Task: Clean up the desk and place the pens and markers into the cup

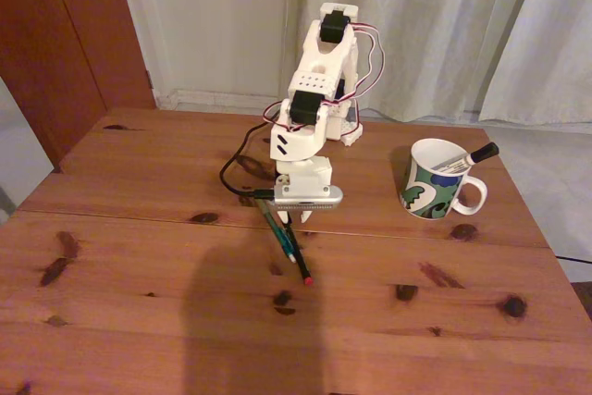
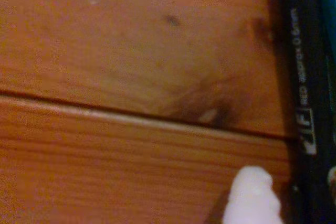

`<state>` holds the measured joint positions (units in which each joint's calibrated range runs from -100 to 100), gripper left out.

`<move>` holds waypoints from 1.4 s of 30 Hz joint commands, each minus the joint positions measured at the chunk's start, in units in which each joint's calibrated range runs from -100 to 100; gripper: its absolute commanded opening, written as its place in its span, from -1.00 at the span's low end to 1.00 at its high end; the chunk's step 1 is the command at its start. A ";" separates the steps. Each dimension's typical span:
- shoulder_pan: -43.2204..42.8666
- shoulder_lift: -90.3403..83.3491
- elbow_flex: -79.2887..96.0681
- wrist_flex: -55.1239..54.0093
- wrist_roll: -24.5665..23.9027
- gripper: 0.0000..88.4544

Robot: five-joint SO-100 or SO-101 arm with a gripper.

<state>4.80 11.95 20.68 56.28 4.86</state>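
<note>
Now the tool [image 1: 292, 219] dips at mid-counter [image 1: 139, 228] over the teal pen [image 1: 277, 231] and black pen [image 1: 296, 256], grip unclear, marker [image 1: 467, 158] already propped in the mug [image 1: 435, 182].

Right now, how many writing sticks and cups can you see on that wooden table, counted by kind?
White marker with black ends, standing in the mug: 1
Teal-green pen, lying on the table below the tool: 1
Black pen with red tip, lying beside the teal one: 1
Patterned white mug: 1
Total: 4
</note>
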 commanded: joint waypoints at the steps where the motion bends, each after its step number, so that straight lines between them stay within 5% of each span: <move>1: 1.03 -0.16 -2.55 -0.50 0.85 -0.74; 28: 3.44 1.00 0.69 -0.58 1.58 -0.74; 33: 3.44 1.00 0.69 -0.58 1.58 -1.00; 42: 2.72 -1.15 0.69 -0.58 1.11 -0.98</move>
<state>8.03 13.31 21.61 56.28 6.08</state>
